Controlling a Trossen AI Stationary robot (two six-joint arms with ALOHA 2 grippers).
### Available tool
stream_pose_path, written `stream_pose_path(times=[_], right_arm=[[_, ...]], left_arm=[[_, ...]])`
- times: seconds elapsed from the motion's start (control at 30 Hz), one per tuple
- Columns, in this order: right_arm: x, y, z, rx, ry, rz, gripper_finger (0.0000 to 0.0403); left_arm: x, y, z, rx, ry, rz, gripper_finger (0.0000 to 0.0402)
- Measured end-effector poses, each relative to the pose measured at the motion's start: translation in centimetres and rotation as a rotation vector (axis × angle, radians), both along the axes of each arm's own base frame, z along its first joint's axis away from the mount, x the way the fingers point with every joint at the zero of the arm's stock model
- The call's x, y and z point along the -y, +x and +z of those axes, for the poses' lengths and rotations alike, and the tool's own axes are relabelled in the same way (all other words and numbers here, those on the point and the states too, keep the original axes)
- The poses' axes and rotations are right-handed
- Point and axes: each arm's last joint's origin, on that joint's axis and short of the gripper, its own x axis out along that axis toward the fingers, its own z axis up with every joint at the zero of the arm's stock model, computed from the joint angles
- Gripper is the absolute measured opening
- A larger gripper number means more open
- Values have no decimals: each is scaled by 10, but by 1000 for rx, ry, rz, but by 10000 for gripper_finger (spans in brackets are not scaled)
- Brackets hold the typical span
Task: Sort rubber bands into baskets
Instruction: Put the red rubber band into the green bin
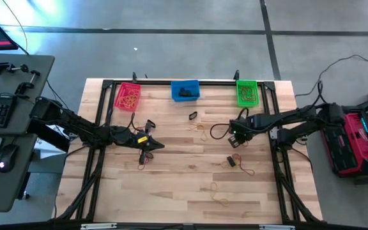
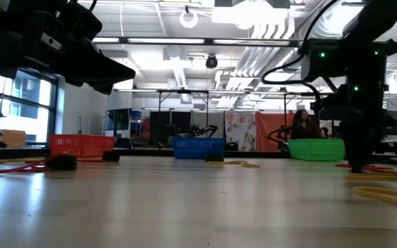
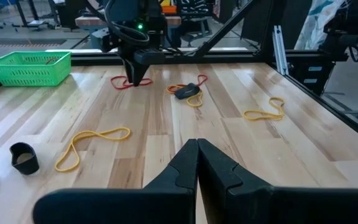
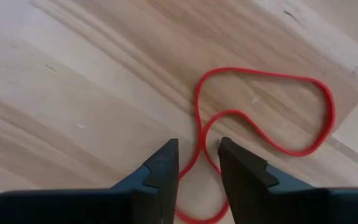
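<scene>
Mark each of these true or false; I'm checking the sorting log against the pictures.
1. The right hand straddles a red rubber band lying on the table. True.
2. The left hand is wide open. False: its fingers are shut together, holding nothing.
3. The green basket stands on the robot's right side of the row. True.
4. The blue basket holds yellow bands. False: dark pieces lie in it; yellow ones lie in the red-pink basket.
5. No bands remain on the table. False: several remain.
</scene>
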Motion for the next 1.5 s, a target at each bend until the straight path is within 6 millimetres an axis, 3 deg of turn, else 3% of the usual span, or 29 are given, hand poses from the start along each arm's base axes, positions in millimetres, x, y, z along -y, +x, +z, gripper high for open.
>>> stream_pose_path(times=[0.37,0.67,0.87,1.07,1.5], right_arm=[[0,-3,-7,16,-11,12,98],[0,-2,-7,15,-19,74,12],[0,2,-2,13,-59,101,4],[-2,15,20,18,-162,125,1],[-3,42,88,59,-383,165,0]], left_arm=[[0,0,0,0,-1,0,0],[0,0,0,0,-1,0,0],[0,0,0,1,-1,0,0],[0,0,0,1,-1,0,0],[0,0,0,0,-1,-1,0]])
